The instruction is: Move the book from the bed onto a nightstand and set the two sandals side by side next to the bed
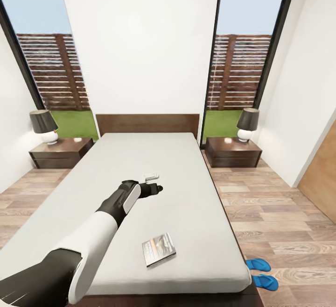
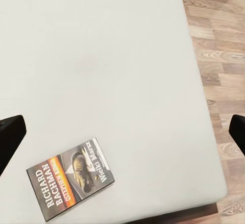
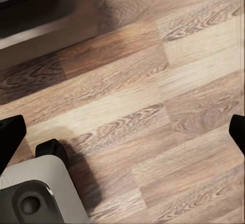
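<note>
The book (image 1: 158, 248) lies flat on the off-white bed (image 1: 186, 195) near its foot end, cover up; in the left wrist view the book (image 2: 70, 178) shows an orange band and white lettering. My left gripper (image 1: 156, 188) hovers over the middle of the mattress, beyond the book, open and empty, with its dark fingertips (image 2: 10, 134) spread wide. Two blue sandals (image 1: 258, 264) (image 1: 264, 282) sit close together on the floor by the bed's right foot corner. My right gripper (image 3: 122, 132) hangs open over the wood floor, holding nothing.
A dark nightstand (image 1: 63, 152) with a lamp (image 1: 44, 127) stands left of the headboard, and another nightstand (image 1: 233, 152) with a lamp (image 1: 247, 124) stands right. Wood-plank floor (image 1: 280, 213) runs along the bed's right side. Part of my base (image 3: 30, 193) shows beside the bed frame.
</note>
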Tool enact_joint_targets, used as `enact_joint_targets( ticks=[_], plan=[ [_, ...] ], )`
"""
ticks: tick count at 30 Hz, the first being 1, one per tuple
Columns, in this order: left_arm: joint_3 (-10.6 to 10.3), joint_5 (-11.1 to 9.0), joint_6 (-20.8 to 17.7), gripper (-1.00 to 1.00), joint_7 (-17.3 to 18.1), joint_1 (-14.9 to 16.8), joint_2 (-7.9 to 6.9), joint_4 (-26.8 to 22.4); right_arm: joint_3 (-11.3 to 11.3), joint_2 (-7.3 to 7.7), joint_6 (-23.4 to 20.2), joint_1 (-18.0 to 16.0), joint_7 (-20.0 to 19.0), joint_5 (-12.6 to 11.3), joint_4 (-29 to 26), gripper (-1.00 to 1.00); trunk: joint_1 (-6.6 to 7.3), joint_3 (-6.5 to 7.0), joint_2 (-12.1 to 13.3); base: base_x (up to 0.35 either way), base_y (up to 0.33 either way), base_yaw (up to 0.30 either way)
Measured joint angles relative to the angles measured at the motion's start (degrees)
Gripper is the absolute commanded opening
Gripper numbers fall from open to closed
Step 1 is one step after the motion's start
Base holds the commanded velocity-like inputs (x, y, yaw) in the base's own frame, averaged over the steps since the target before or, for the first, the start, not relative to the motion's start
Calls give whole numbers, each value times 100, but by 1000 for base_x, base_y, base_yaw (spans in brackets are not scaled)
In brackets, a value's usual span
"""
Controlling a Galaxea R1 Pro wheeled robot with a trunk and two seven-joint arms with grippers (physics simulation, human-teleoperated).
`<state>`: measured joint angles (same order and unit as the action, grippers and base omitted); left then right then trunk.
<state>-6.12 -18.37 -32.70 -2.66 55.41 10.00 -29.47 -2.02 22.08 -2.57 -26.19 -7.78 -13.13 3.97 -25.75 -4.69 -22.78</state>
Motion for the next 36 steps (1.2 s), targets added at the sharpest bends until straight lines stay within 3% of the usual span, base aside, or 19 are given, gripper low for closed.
enact_joint_targets(
  ticks=[8,15,36],
  plan=[
    [-1,-7,-6,100,-22,0,0,7,17,5,85,0,2,-6,11,100,0,-71,0,0,0,0],
    [-7,-251,-14,100,-39,0,0,53,9,-7,772,4,14,-26,33,100,0,-133,0,0,0,0],
    [-71,-292,-12,100,-60,0,0,97,17,-21,880,4,13,-18,39,100,0,-319,0,0,0,0]
  ],
)
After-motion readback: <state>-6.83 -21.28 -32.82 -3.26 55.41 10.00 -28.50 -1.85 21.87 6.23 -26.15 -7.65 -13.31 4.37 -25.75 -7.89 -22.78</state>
